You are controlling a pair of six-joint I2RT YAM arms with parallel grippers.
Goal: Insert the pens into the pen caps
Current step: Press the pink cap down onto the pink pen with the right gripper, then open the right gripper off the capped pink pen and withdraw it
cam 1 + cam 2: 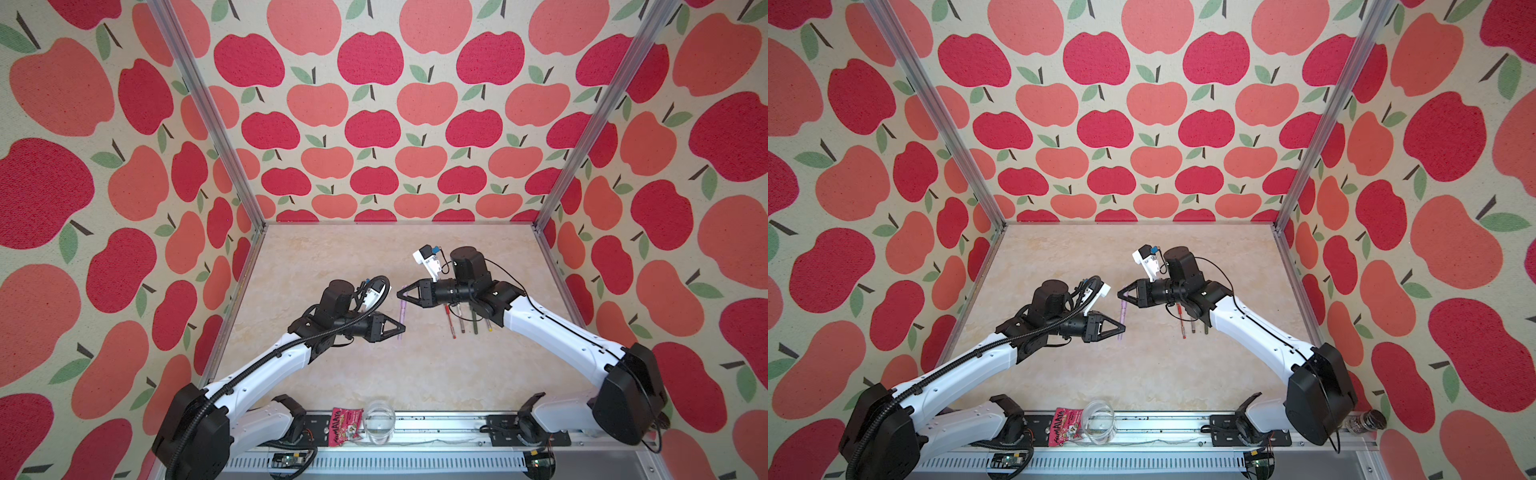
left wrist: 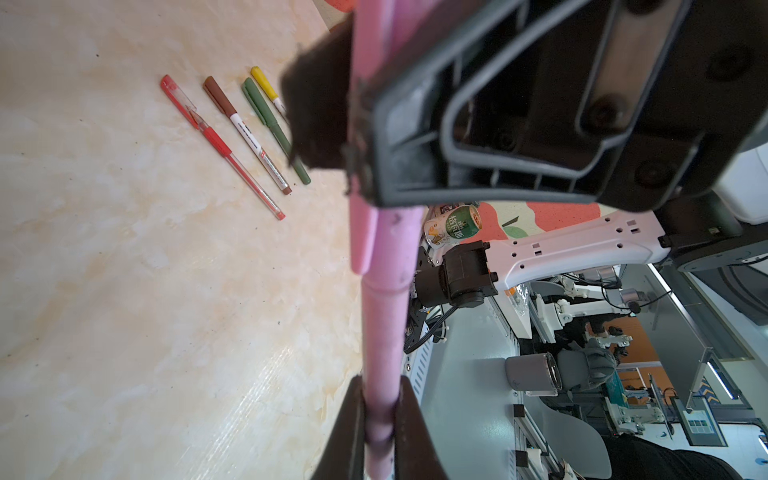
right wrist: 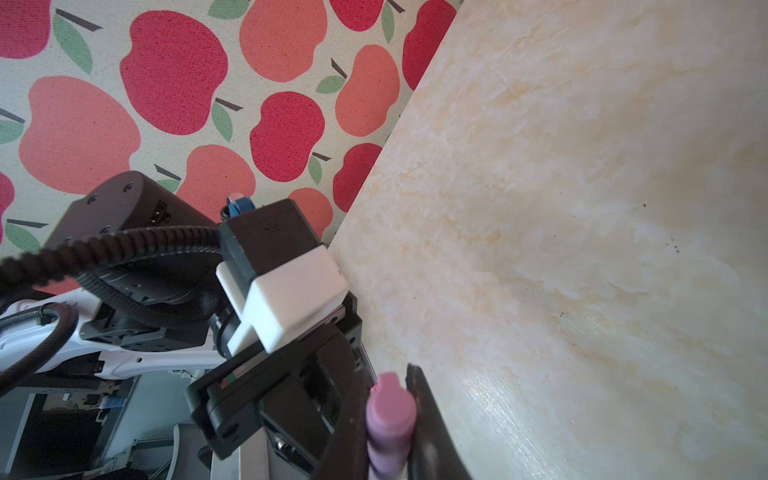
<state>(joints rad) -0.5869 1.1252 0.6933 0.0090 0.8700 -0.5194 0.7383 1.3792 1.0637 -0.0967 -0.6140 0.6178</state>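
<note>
Nearest: lilac-pink pen [image 2: 382,332] bridging both jaws, axis jaw-to-jaw; left jaws clamped on barrel, right jaws clamped on pink cap [image 2: 395,245].

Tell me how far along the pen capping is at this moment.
Done: four pens lie capped on the table: red pen, brown-capped pen, green pen, yellow-capped pen. In hand: the lilac-pink pen, barrel in the left gripper, its pink cap in the right gripper; the cap sits over the pen's end, fully seated or not I cannot tell. Left: at most a final push, then laying it down.
</note>
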